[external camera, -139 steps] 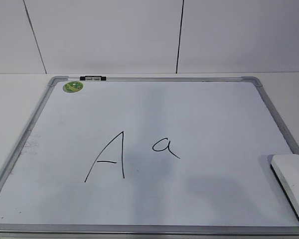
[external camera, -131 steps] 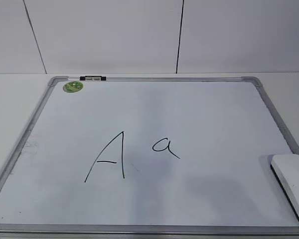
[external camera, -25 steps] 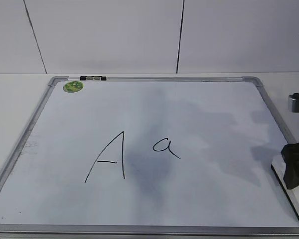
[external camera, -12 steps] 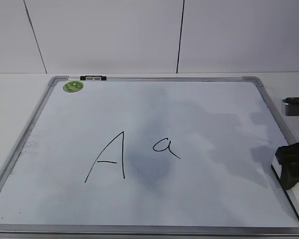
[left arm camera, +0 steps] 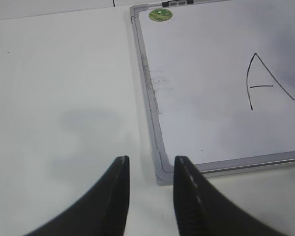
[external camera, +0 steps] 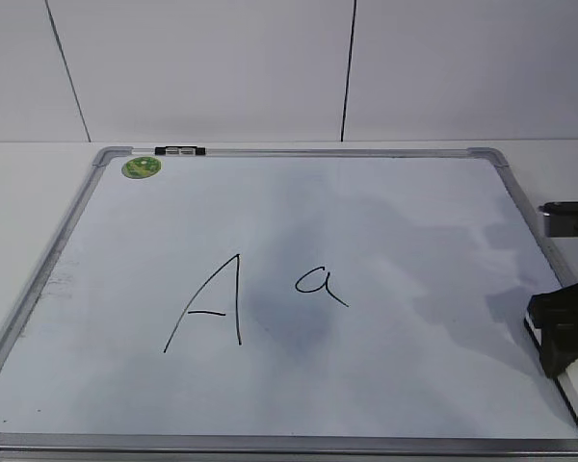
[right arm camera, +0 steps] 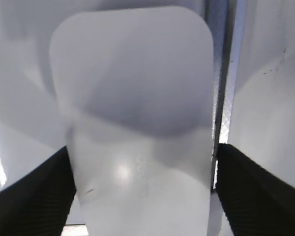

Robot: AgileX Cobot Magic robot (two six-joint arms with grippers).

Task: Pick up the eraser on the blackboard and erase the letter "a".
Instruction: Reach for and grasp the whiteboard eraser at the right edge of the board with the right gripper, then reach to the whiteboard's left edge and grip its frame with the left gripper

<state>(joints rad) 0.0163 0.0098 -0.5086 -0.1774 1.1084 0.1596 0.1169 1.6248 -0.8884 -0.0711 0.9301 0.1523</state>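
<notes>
Eraser, the white oblong block, lies at the blackboard's near right corner, its long axis running alongside the board's right frame rail. Your right wrist view fills with it: rounded far end at the top, faint lettering on its upper face, and the right gripper with jaws spread wide, one black finger on each long side; whether either pad touches the plastic you cannot tell. From the exterior view you get far less: only a sliver of the block's white edge shows under the dark gripper, and the picture border cuts off both.

Near the middle of the board, that same view gives you the letter "a", unerased, just right of the capital "A" and well apart from the block. The green magnet and the clip sit at the far left corner.

Your left wrist view shows the left gripper over the worktop beside the board's near left corner, jaws parted and holding nothing. Only the capital is whole there.
</notes>
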